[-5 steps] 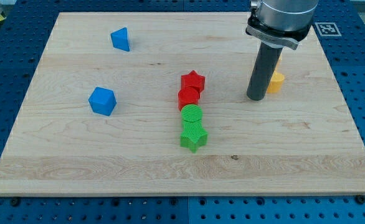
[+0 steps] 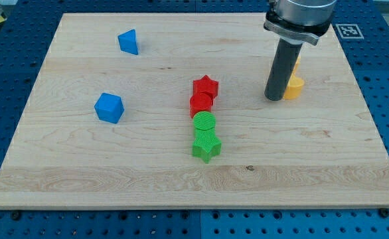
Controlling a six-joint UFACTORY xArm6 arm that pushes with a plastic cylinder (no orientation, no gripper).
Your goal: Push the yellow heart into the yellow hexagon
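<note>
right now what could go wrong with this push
My tip sits right against the left side of a yellow block, and the rod hides most of the other yellow piece behind it, so I cannot tell heart from hexagon. An off-centre push could make the block spin or slip past. Both lie near the board's right edge, so a hard shove might send one off.

No words, numbers or brand names can be read anywhere. The only sign is a black-and-white square fiducial marker [image 2: 348, 30], lying on the blue perforated surface just beyond the table's [image 2: 115, 166] far right corner.
</note>
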